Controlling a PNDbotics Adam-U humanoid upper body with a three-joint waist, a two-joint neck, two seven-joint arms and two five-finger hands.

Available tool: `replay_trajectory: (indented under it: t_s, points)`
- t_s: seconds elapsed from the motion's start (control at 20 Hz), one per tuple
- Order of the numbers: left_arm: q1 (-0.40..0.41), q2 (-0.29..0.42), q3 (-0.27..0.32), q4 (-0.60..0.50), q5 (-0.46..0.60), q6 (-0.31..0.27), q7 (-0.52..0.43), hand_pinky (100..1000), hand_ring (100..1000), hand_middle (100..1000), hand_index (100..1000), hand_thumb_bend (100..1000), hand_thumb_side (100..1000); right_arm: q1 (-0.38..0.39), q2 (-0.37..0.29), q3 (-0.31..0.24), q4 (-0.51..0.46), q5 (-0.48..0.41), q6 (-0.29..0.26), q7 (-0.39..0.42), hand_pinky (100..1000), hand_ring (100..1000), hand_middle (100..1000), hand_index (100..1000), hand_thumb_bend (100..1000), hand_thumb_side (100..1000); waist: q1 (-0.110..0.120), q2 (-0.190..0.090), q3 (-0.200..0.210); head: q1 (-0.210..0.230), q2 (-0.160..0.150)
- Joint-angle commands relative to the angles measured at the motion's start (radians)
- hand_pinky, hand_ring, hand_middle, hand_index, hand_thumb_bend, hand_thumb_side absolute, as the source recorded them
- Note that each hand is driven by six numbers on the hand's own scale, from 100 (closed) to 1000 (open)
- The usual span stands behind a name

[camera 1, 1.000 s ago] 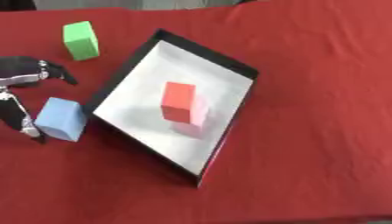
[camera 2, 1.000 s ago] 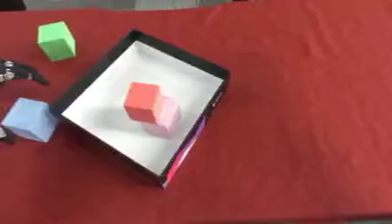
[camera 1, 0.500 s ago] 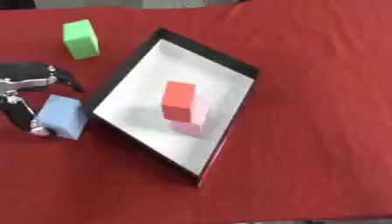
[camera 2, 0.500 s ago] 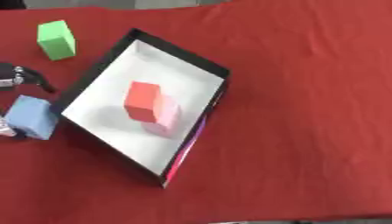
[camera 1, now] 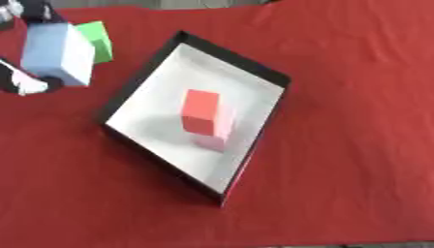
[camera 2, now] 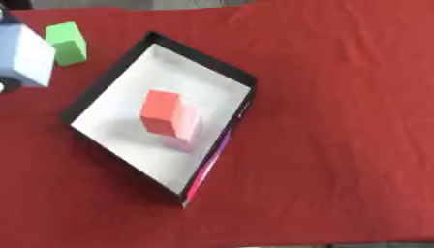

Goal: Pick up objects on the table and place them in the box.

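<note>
A light blue block (camera 1: 57, 53) hangs above the red cloth at the far left, pinched by my left hand (camera 1: 30, 85). One dark finger shows above the block and a white-tipped one below it; most of the hand is cut off by the picture's edge. The raised block covers part of a green block (camera 1: 100, 39) that stands on the cloth behind it. To the right lies the black box (camera 1: 273, 77) with a white floor, and a red block (camera 1: 202, 111) sits on a pink block in its middle. My right hand shows in neither view.
A red cloth (camera 1: 356, 145) covers the whole table, with open room to the right of the box and in front of it. The table's front edge shows along the bottom of the picture.
My left hand has closed on the blue block and lifted it off the cloth beside the box's left corner, up and away toward the green block. The box and red block have stayed put.
</note>
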Motion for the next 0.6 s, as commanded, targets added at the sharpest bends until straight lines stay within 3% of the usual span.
replay_trajectory:
  t_s: [0.05,0.4,0.6]
  points:
    - [-0.070,-0.001,0.018,-0.031,0.040,0.031,0.007,672,554,464,589,186,100,-0.016,-0.046,0.000,-0.014,-0.006,0.001,0.004,956,754,718,860,100,527,0.010,-0.028,0.002,-0.022,-0.001]
    - [-0.217,-0.171,-0.023,0.065,0.061,0.016,-0.041,685,562,464,591,144,100,-0.029,-0.052,0.008,-0.018,-0.010,0.001,0.007,954,755,718,859,100,505,0.004,-0.042,-0.007,-0.037,-0.001]
    - [-0.257,-0.275,-0.057,0.125,0.053,0.011,-0.065,715,584,486,621,126,100,-0.034,-0.051,0.012,-0.019,-0.013,0.003,0.004,956,759,722,862,100,503,0.002,-0.046,-0.007,-0.044,-0.001]
